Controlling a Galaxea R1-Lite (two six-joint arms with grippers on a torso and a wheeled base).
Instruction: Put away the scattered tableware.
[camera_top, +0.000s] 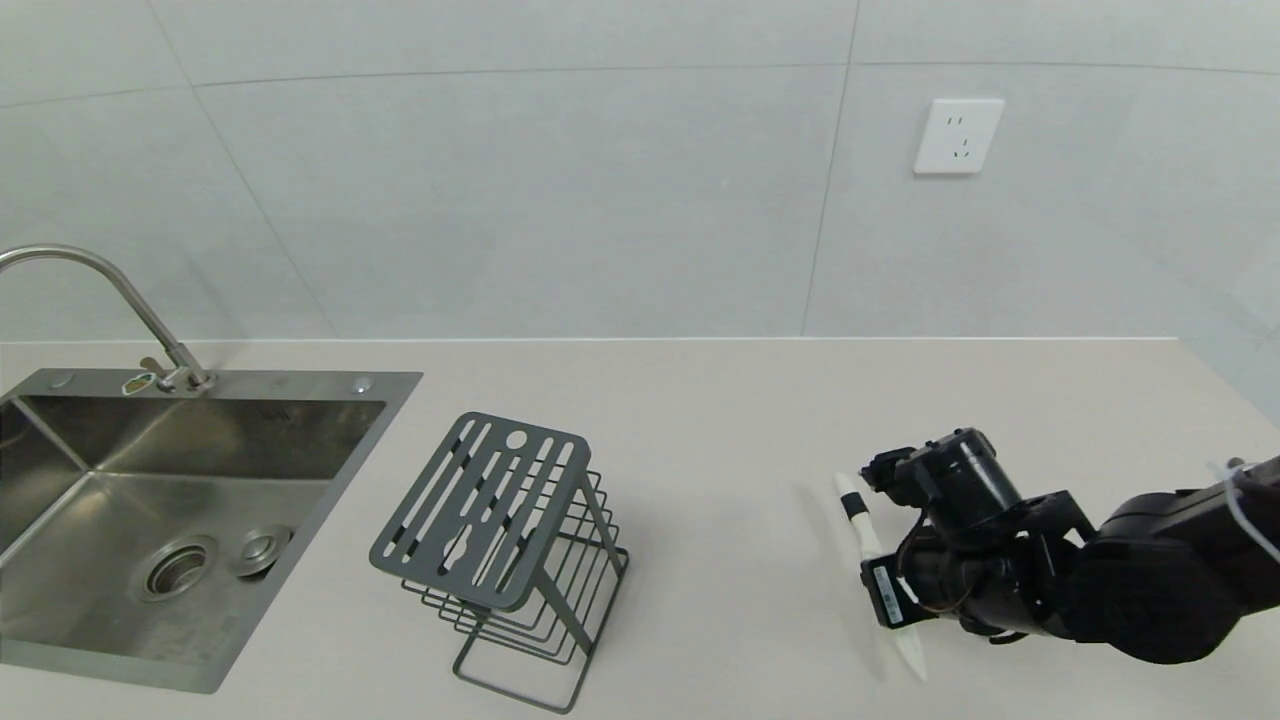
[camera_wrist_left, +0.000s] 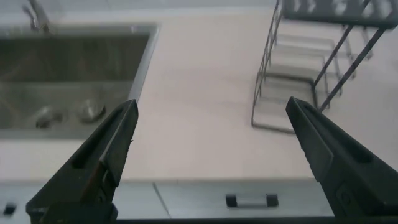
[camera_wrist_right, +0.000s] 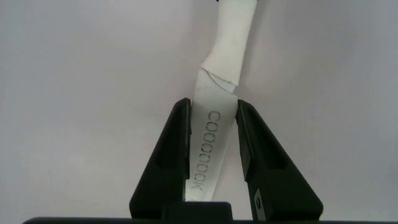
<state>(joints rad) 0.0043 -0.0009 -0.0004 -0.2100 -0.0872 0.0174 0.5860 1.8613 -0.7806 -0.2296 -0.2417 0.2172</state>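
The right tool (camera_wrist_right: 213, 107) pinches the knife (camera_wrist_right: 231, 43) by its blade above the bench (camera_top: 720, 450), likely to carry it to the rack (camera_top: 495, 520); the left tool (camera_wrist_left: 211, 104) hangs open.

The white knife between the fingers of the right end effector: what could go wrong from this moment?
1. The right end effector grips the white knife by its smooth blade, not the handle, so it might slip or twist when carried.
2. The knife is held above the counter, so it could fall onto the surface.
3. The slots of the knife rack look narrow; a tilted knife may miss them.
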